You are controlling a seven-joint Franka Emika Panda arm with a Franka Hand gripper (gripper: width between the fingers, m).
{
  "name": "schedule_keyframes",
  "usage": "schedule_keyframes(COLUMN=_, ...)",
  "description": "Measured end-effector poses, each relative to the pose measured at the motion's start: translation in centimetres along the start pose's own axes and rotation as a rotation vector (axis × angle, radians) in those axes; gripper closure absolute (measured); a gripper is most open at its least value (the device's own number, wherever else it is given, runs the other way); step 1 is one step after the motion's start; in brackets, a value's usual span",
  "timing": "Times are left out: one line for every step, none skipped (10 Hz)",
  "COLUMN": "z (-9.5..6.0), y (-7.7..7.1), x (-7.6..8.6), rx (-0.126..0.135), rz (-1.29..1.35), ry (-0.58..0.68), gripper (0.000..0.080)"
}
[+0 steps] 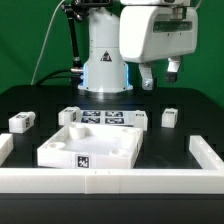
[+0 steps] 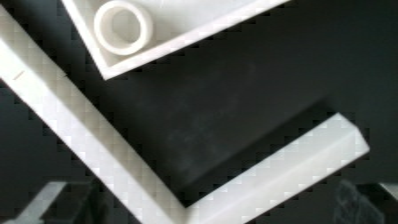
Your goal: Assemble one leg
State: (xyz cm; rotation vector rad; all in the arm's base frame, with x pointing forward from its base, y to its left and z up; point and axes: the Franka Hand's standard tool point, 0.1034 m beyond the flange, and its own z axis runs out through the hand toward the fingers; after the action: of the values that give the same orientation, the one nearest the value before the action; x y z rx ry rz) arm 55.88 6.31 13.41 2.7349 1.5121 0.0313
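**Open gripper hanging over the table's right side**

The gripper (image 1: pixel 160 76) is hanging in the air at the far right, its jaws spread wide and gripping nothing. A leg (image 1: pixel 170 117) is lying on the black table (image 1: pixel 190 105), right of the marker board (image 1: pixel 105 119) and apart from the gripper. Another leg (image 1: pixel 22 122) is lying at the left. The white panel (image 1: pixel 88 148) is sitting in the near middle.

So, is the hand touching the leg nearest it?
Apart. The exterior view shows the hand hanging above the leg, with a clear gap between them.
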Motion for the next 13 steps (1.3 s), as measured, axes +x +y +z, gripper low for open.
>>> schedule_keyframes(z=0.8, y=-0.5, x=-1.1, rx=0.019, rz=-0.043, ry=-0.015, gripper=0.0150)
schedule_keyframes(z=1.1, y=-0.6, x=-1.7, rx=0.035, rz=-0.065, ry=-0.026, gripper=0.0150)
schedule_keyframes(z=1.7, y=-0.7, x=-2.5, rx=0.050, rz=-0.077, ry=-0.035, gripper=0.0150)
schedule_keyframes(z=2.3, y=-0.9, x=-3.5, rx=0.062, rz=-0.064, ry=-0.042, gripper=0.0150)
schedule_keyframes(z=3.0, y=-1.2, x=-4.4, rx=0.067, rz=-0.049, ry=-0.045, gripper=0.0150)
schedule_keyframes(z=3.0, y=-1.3, x=-4.4, rx=0.069, rz=-0.051, ry=-0.047, gripper=0.0150)
schedule_keyframes(z=3.0, y=-1.3, x=-4.5, rx=0.069, rz=-0.050, ry=-0.047, gripper=0.0150)
schedule_keyframes(z=3.0, y=-1.3, x=-4.5, rx=0.069, rz=-0.050, ry=-0.048, gripper=0.0150)
schedule_keyframes(z=3.1, y=-1.2, x=-4.6, rx=0.071, rz=-0.077, ry=-0.047, gripper=0.0150)
schedule_keyframes(z=3.7, y=-1.0, x=-5.6, rx=0.069, rz=-0.157, ry=-0.039, gripper=0.0150)
schedule_keyframes(z=4.6, y=-1.4, x=-7.0, rx=0.065, rz=-0.212, ry=-0.030, gripper=0.0150)
schedule_keyframes(z=5.7, y=-2.1, x=-8.3, rx=0.059, rz=-0.273, ry=-0.021, gripper=0.0150)
schedule_keyframes(z=6.7, y=-3.0, x=-9.6, rx=0.083, rz=-0.301, ry=-0.028, gripper=0.0150)
